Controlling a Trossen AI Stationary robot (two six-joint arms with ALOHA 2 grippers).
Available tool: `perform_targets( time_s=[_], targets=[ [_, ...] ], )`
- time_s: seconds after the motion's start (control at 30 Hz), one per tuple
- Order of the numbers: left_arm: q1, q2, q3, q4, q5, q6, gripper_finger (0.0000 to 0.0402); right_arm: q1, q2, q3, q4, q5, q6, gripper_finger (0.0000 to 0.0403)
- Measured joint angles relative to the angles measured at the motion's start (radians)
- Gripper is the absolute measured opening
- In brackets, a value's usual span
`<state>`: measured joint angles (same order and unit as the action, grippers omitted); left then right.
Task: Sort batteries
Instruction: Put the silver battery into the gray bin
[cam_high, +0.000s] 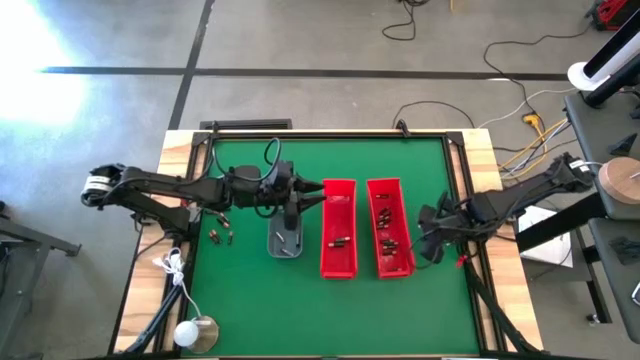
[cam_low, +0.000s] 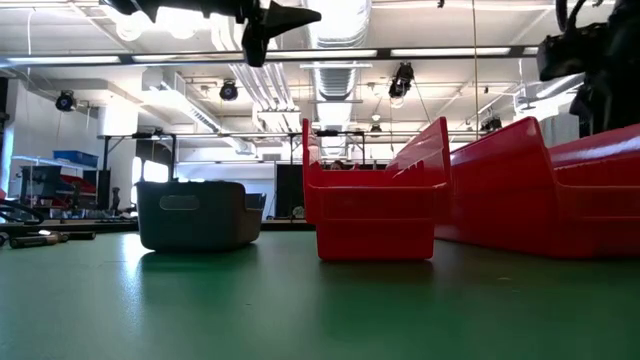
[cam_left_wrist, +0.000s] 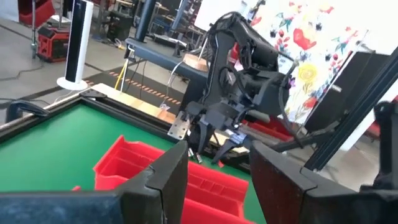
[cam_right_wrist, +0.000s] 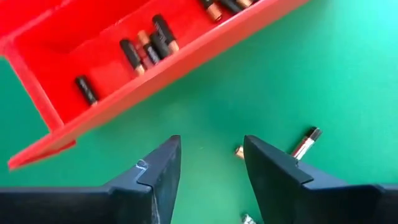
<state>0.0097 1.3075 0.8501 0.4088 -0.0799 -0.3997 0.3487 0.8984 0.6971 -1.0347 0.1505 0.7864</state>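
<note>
Over the right edge of the green worktop (cam_high: 250, 300), just beside the right-hand red bin (cam_high: 389, 242), my right pincer (cam_right_wrist: 211, 155) hangs low with its fingers parted and nothing between them. Below it lie loose batteries (cam_right_wrist: 306, 143) on the green surface: one slim silvery one with a dark tip, a small copper-ended one near it, and another only partly seen. More batteries (cam_right_wrist: 149, 43), dark with orange ends, lie inside that red bin, in a small cluster and one apart.

My left pincer (cam_left_wrist: 214, 180) is raised above the grey tray (cam_high: 285, 241), near the left-hand red bin (cam_high: 338, 242); its fingers stand partly open and hold nothing. A few batteries (cam_high: 221, 236) lie on the worktop to the left of the grey tray, well apart from both bins. Both red bins stand side by side in the middle of the worktop, each with dark batteries inside. A white cable with a round puck (cam_high: 197, 333) rests at the near left corner.
</note>
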Motion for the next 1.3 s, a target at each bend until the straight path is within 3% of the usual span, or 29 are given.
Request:
perform_targets(
  time_s=[0.1, 0.23, 0.4, 0.5, 0.63, 0.77, 0.97, 1.3],
  targets=[
    [0.0, -0.012, 0.0, -0.031, 0.002, 0.042, 0.0151, 0.032, 0.012, -0.012, 0.004, 0.0, 0.012, 0.0181],
    [0.001, -0.015, 0.0, -0.065, 0.083, 0.114, 0.0151, 0.07, 0.014, -0.03, 0.014, 0.001, 0.023, 0.0187],
    [-0.029, 0.001, 0.0, -0.059, 0.172, 0.248, 0.0151, 0.131, 0.015, -0.029, 0.025, 0.024, -0.083, 0.0187],
    [-0.094, 0.034, 0.0, -0.045, 0.168, 0.408, 0.0151, 0.138, 0.033, -0.057, 0.026, 0.042, -0.102, 0.0187],
    [-0.167, 0.098, -0.001, -0.035, 0.061, 0.519, 0.0151, 0.138, 0.071, -0.12, 0.011, 0.041, -0.034, 0.0187],
    [-0.191, 0.145, -0.001, -0.036, 0.021, 0.455, 0.0151, 0.138, 0.092, -0.161, 0.012, 0.056, 0.026, 0.0187],
    [-0.196, 0.164, -0.008, -0.031, 0.111, 0.397, 0.0151, 0.136, 0.093, -0.185, 0.02, 0.078, 0.019, 0.0187],
    [-0.209, 0.193, -0.011, -0.03, 0.118, 0.415, 0.0151, 0.095, 0.134, -0.181, 0.036, 0.077, 0.03, 0.0178]
  ],
)
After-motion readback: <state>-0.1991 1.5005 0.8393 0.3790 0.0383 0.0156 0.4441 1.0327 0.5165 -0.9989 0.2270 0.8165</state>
